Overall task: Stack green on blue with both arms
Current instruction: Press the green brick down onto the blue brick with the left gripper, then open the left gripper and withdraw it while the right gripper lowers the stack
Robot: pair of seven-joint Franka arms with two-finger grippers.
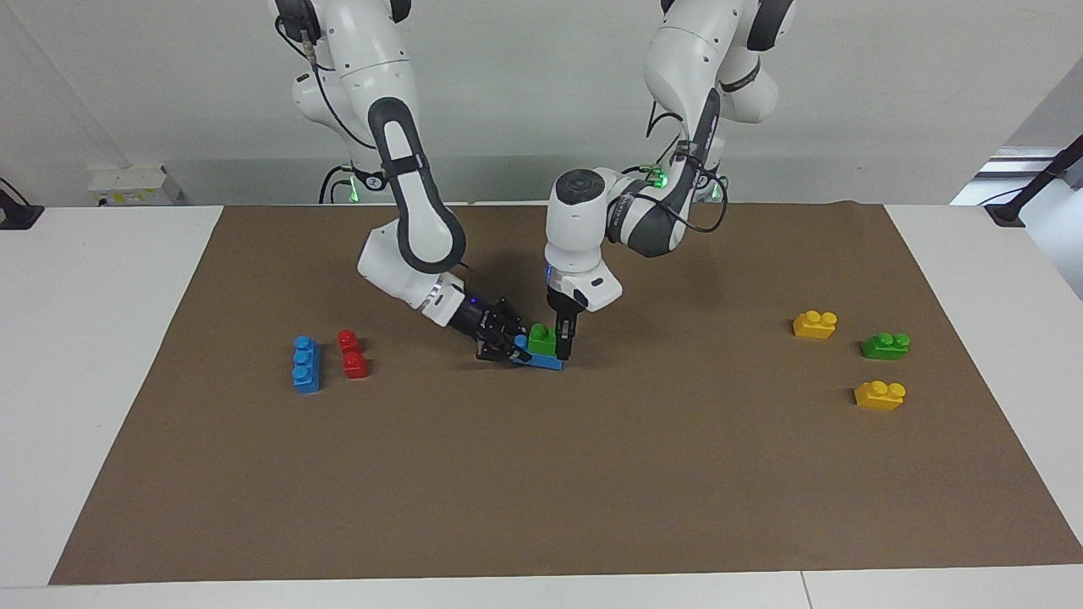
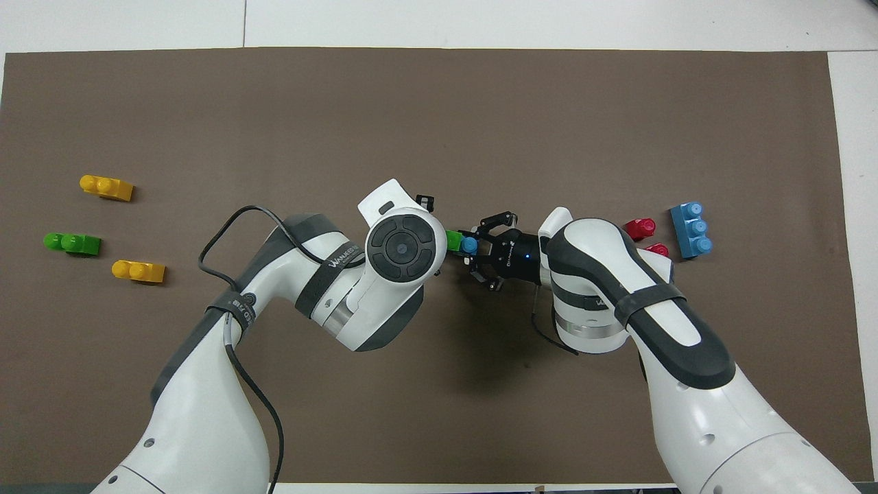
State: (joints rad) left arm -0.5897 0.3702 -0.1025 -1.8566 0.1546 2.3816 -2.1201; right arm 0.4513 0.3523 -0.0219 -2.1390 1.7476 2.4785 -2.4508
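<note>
Already the green (image 1: pixel 541 337) sits on the blue (image 1: pixel 546 362), near the middle of the tabletop; what seems left is letting go and pulling both arms away. Right claw (image 1: pixel 508 348) is closed on the blue's end, steadying it. Left claw (image 1: pixel 563 347) stands upright against the green; whether its grip is loosed I cannot tell. Spare bricks lie toward both ends of the tabletop.

Both grippers crowd the stacked green brick (image 1: pixel 541 337); bare brown mat (image 1: pixel 677 474) lies open between it and the yellow bricks (image 1: pixel 815 324).
</note>
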